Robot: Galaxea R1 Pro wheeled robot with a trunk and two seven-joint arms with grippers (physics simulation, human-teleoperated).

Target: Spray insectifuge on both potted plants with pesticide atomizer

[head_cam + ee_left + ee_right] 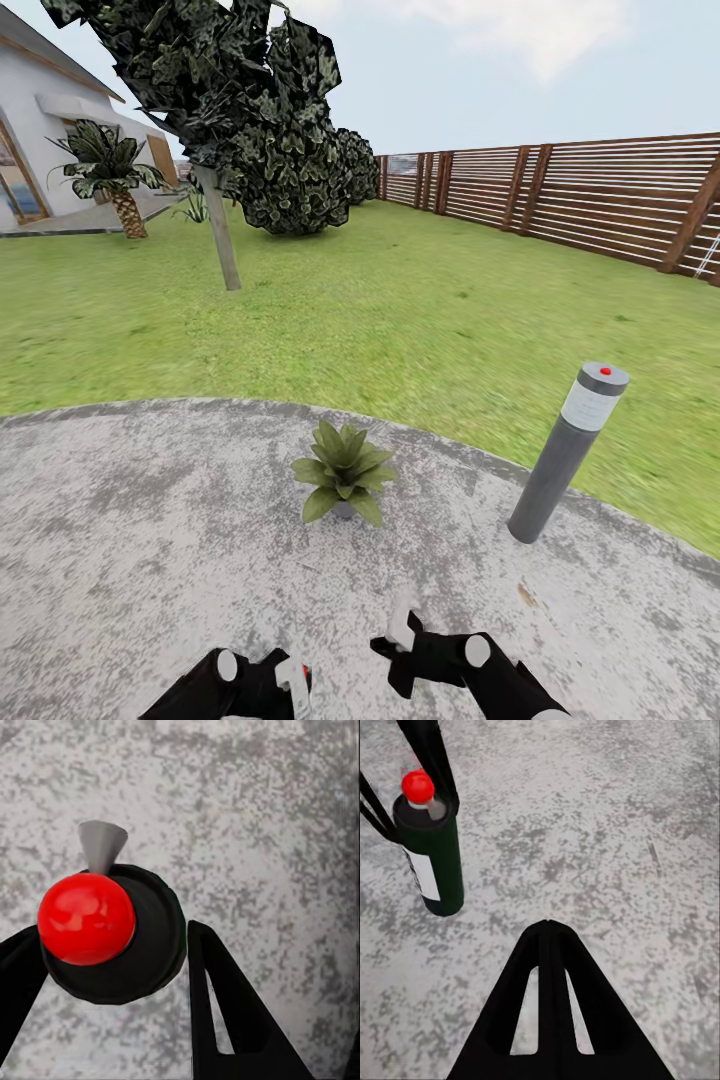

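Observation:
The pesticide atomizer (pixel 112 937) is a dark green bottle with a white label, a red cap and a grey nozzle. My left gripper (pixel 112 934) is shut on it, one black finger on each side, low over the patio. In the right wrist view the atomizer (pixel 431 855) hangs upright in those fingers. In the head view the left gripper (pixel 270 678) and the atomizer (pixel 297 676) sit at the bottom edge. My right gripper (pixel 400 640) is beside them, shut and holding nothing, its fingertips (pixel 547 937) pressed together. One potted plant (pixel 343 470) stands on the patio just ahead of both grippers.
A grey bollard lamp (pixel 565 455) with a red dot stands right of the plant at the edge of the round stone patio (pixel 150 520). Beyond lie the lawn (pixel 400 300), a thin tree trunk (pixel 220 240), a palm (pixel 115 170), a house and the slatted fence (pixel 600 190).

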